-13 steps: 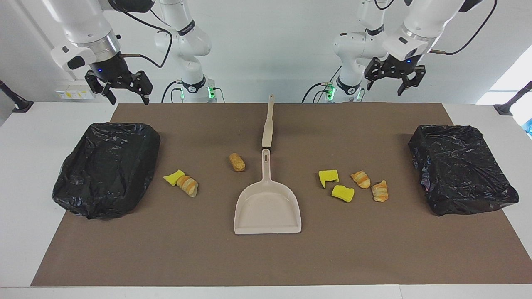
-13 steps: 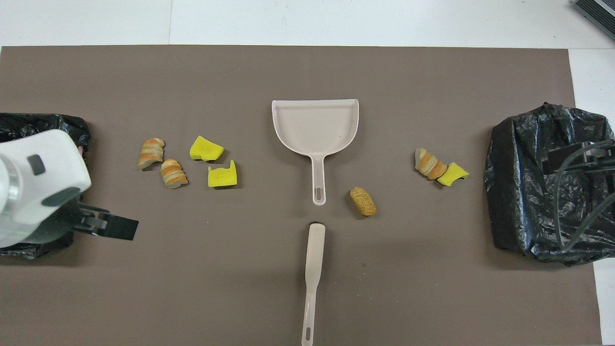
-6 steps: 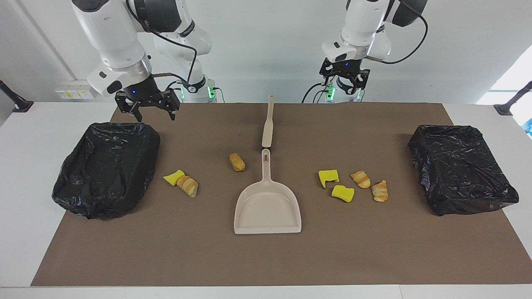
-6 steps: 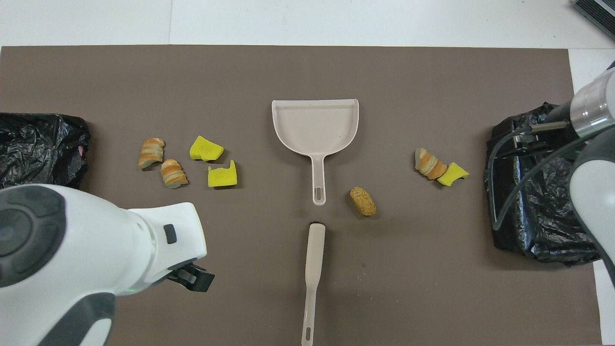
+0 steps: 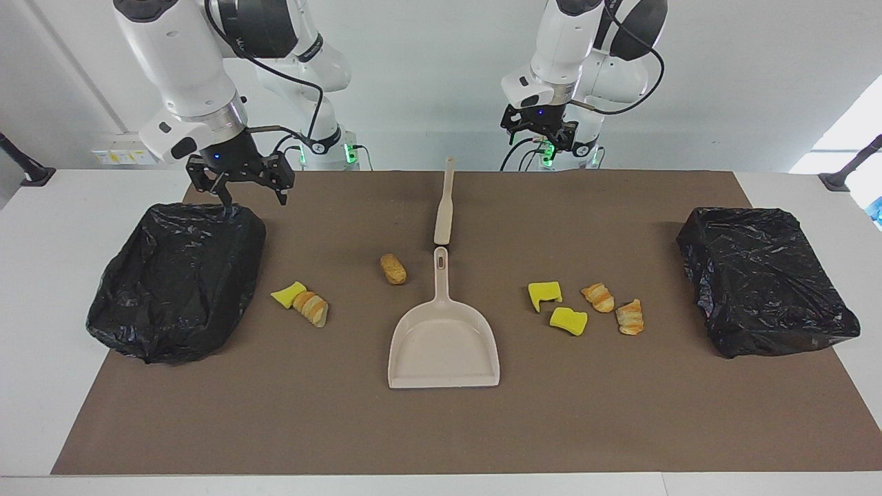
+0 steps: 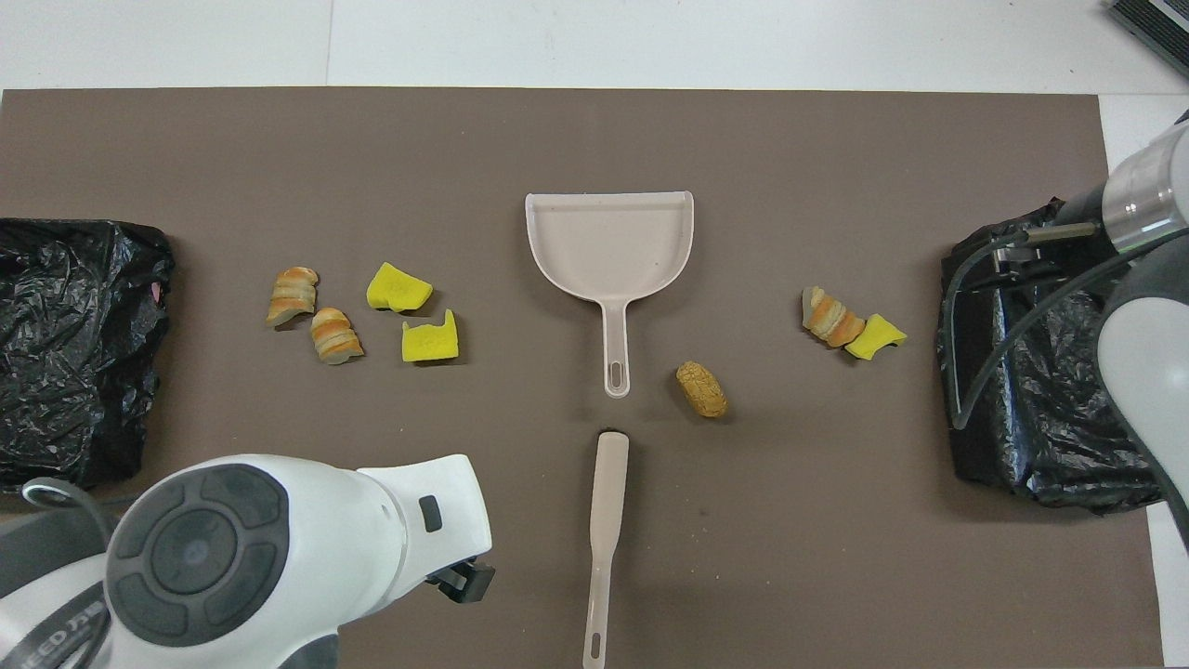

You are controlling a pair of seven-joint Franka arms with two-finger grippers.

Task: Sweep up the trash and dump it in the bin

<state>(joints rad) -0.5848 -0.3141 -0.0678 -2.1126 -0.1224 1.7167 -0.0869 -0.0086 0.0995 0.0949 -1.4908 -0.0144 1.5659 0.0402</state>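
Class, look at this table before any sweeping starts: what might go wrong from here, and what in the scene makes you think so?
1. The trash is split: one cluster of sponge chunks and croissants toward the left arm's end, a pair toward the right arm's, a peanut alone; pieces may get missed.
2. The brush lies end to end with the dustpan; grabbing one could nudge the other.
3. The right gripper, open, hangs over the black-bagged bin; it could snag the bag.

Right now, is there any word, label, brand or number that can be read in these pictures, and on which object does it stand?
No text can be read with certainty.
Grey printed characters on the left arm's casing: too blurred to read.
Dustpan, brush, trash pieces and both black bags: no markings visible.
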